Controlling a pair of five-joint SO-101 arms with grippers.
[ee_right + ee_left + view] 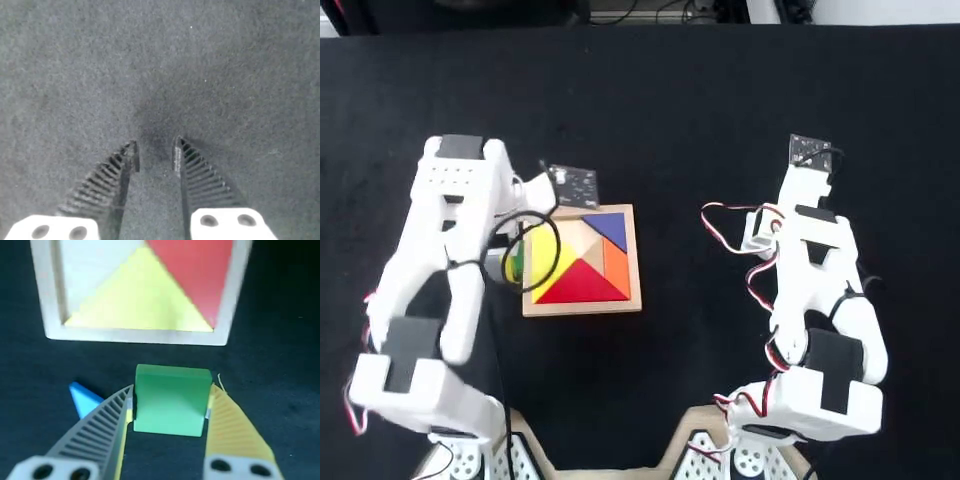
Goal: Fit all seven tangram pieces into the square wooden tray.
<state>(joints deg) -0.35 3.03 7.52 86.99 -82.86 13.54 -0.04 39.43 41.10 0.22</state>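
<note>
Green square (172, 407) pinched between fingers of left gripper (172, 390), just beside tray (135, 335). Tray held yellow triangle (142, 295), red triangle (200, 270). Right gripper (155, 150) fingers slightly parted, empty.

White arms (420, 240), ribbed right gripper (155, 150), seemingly red-white cables (704, 216)

The table is covered by a black, felt-like cloth (700, 110) with a fine, matted grain, seen spread flat across the whole work surface. At its near edge, a pale wooden board (610, 474) is laid. Along the far edge, thin dark cables (660, 12) are draped beside a white surface (880, 10).
</note>
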